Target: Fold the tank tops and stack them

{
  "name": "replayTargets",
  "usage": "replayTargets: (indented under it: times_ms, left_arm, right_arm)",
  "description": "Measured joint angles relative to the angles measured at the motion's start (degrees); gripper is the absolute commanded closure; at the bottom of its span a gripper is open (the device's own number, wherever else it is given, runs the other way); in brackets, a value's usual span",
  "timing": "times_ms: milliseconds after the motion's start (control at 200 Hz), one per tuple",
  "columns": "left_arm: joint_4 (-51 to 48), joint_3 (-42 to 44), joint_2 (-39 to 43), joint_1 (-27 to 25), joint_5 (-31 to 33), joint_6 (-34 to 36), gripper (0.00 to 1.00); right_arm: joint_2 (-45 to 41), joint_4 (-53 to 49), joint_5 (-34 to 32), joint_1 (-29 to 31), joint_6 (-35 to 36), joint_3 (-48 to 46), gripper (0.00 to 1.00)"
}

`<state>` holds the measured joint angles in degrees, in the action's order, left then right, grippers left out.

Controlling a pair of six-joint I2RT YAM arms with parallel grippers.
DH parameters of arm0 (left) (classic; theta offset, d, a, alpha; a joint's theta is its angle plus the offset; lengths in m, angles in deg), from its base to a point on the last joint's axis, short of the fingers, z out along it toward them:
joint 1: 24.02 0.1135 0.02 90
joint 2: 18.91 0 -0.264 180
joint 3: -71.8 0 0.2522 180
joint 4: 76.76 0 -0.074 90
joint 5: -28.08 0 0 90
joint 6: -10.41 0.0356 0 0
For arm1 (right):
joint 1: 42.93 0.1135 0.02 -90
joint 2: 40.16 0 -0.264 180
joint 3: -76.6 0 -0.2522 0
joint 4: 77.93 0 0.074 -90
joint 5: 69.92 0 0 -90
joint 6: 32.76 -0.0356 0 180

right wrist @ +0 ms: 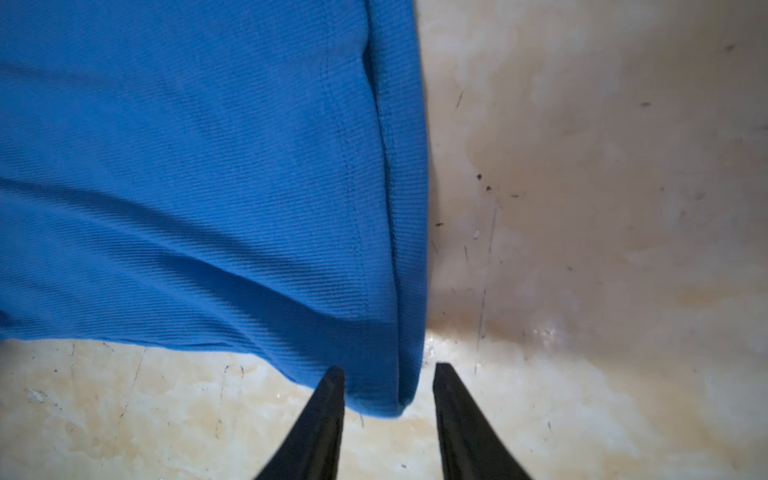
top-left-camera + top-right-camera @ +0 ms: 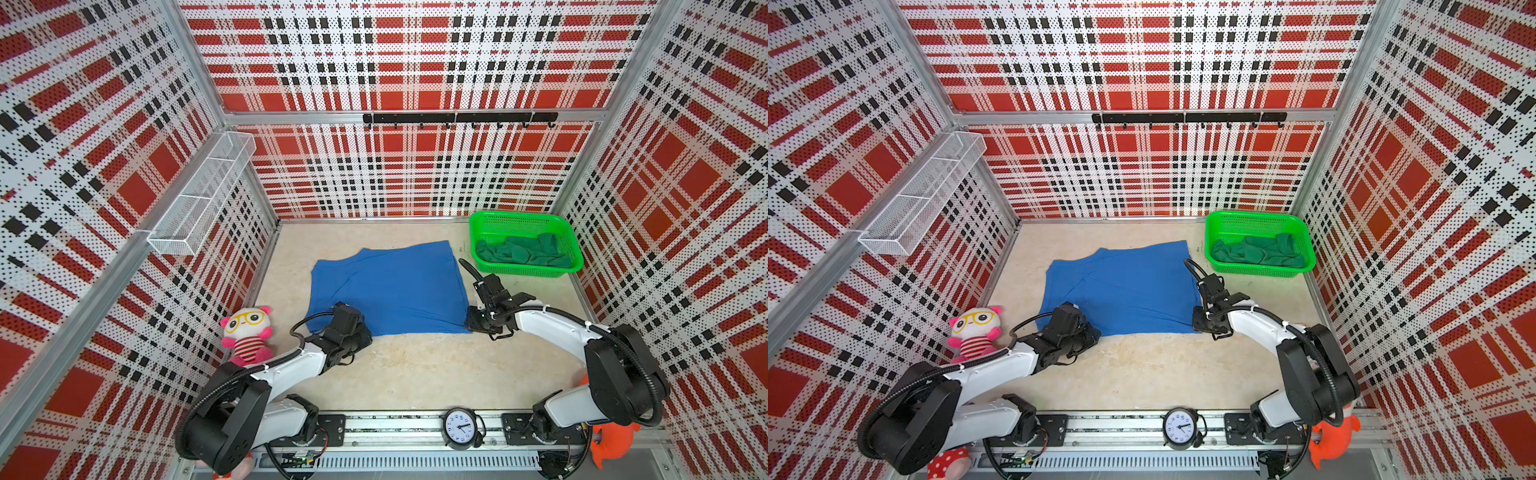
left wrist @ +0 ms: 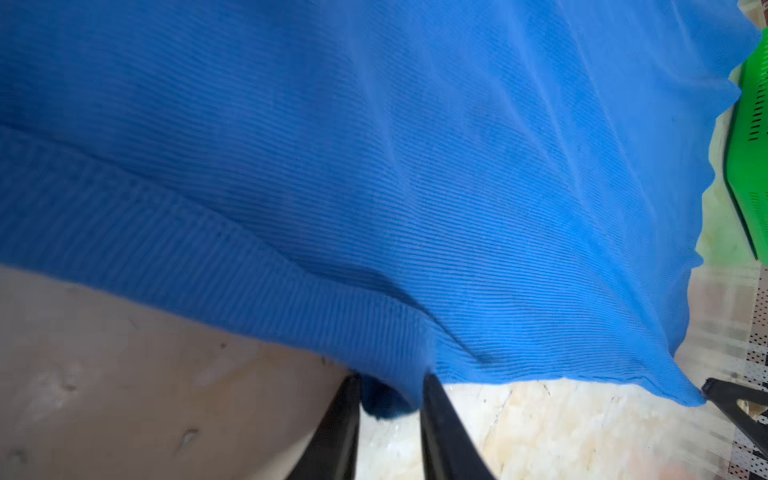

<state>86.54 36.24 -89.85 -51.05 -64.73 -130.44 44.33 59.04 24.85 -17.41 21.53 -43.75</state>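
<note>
The royal blue tank top (image 2: 390,286) (image 2: 1125,286) lies spread flat mid-table in both top views. My left gripper (image 2: 359,332) (image 3: 390,382) sits at its near edge, well in from the left corner. In the left wrist view that edge (image 3: 386,399) is bunched between the jaws and touches both fingers, and the gripper is closing on it. My right gripper (image 2: 471,322) (image 1: 388,374) is at the near right corner. Its jaws stand open around the hem corner (image 1: 382,390), with a gap on one side. The dark green tank top (image 2: 523,251) (image 2: 1258,251) lies crumpled in the green basket (image 2: 519,216).
The basket stands at the back right, just beyond the right arm. A pink plush toy (image 2: 247,332) sits left of the left arm. A small clock (image 2: 459,428) stands on the front rail. A white wire shelf (image 2: 203,195) hangs on the left wall, and an orange toy (image 2: 611,440) sits at the front right.
</note>
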Motion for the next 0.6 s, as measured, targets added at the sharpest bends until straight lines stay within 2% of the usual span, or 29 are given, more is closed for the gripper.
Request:
replayTargets:
  times_ms: [170,371,456,601]
  left_arm:
    - [-0.39,0.0,0.0,0.0,0.02,0.2,0.87]
    - [-2.12,-0.11,0.61,0.0,0.04,0.48,1.0]
    - [-3.32,-0.11,1.81,-0.02,0.11,0.59,1.0]
    - [-6.25,-0.11,4.35,-0.55,0.31,0.76,1.0]
  right_arm:
    - [2.03,1.25,1.03,0.26,-0.22,0.0,0.64]
    - [2.71,0.92,1.42,1.75,-1.53,-1.9,0.86]
    - [1.36,0.13,1.16,2.27,-1.95,-2.95,0.95]
    - [-1.22,-2.43,0.44,2.73,-2.6,-3.96,1.0]
